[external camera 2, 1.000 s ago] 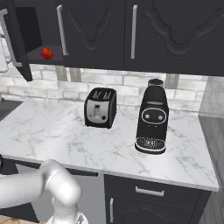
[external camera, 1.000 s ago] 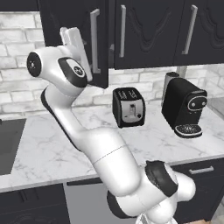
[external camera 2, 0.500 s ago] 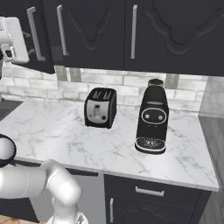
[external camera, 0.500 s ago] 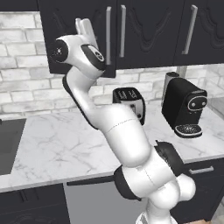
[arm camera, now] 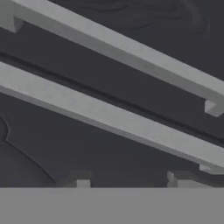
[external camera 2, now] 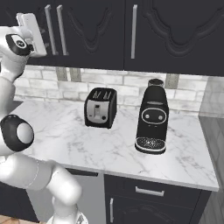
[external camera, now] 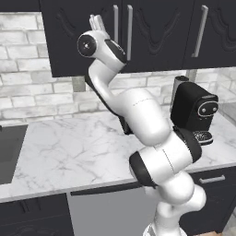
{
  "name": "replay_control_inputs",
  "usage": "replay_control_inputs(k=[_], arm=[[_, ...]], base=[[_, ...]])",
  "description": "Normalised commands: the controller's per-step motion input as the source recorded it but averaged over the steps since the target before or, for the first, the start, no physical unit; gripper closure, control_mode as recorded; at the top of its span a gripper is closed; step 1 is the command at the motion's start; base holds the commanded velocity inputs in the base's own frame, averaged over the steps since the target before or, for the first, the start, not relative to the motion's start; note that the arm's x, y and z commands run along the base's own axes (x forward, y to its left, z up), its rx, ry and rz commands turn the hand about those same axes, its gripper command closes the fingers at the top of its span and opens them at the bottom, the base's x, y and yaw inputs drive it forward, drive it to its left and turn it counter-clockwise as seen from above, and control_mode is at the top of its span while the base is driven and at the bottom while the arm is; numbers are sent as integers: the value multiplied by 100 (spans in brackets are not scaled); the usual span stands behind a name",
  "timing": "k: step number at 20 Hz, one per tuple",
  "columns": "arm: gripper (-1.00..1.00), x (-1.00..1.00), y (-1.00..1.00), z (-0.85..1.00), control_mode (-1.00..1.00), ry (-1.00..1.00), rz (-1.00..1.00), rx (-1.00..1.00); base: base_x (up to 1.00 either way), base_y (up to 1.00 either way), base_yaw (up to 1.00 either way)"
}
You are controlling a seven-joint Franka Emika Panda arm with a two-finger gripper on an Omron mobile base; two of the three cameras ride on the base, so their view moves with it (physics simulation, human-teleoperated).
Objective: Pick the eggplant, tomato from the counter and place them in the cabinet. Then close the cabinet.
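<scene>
The cabinet point(external camera: 138, 32) stands directly before the end effector point(external camera: 97, 21), its doors flush and the two bar handles point(arm camera: 109, 116) just beyond the fingertips point(arm camera: 81, 183), so the closing push looks finished. The desk point(external camera 2: 87, 144) lies well below, bare of eggplant and tomato; both are presumably behind the doors. Its fingers stand apart, released, holding nothing. The coffee machine point(external camera 2: 152, 118) and toaster point(external camera 2: 100, 107), below and aside, carry no readable writing.

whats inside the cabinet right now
Nothing inside can be seen: the cabinet doors are shut, bar handles side by side, so they cover whatever is in there. The gripper is up against the doors.
</scene>
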Motion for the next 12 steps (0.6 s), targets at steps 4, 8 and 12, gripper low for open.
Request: replay_control_inputs(k=[4,8,12], arm=[[-100,100,-57,-24,-100,7,15,1],[-100,97,-47,-16,-100,11,15,0],[-100,30,-46,-7,-100,3,20,0]], base=[[0,0,0],[0,0,0],[0,0,0]])
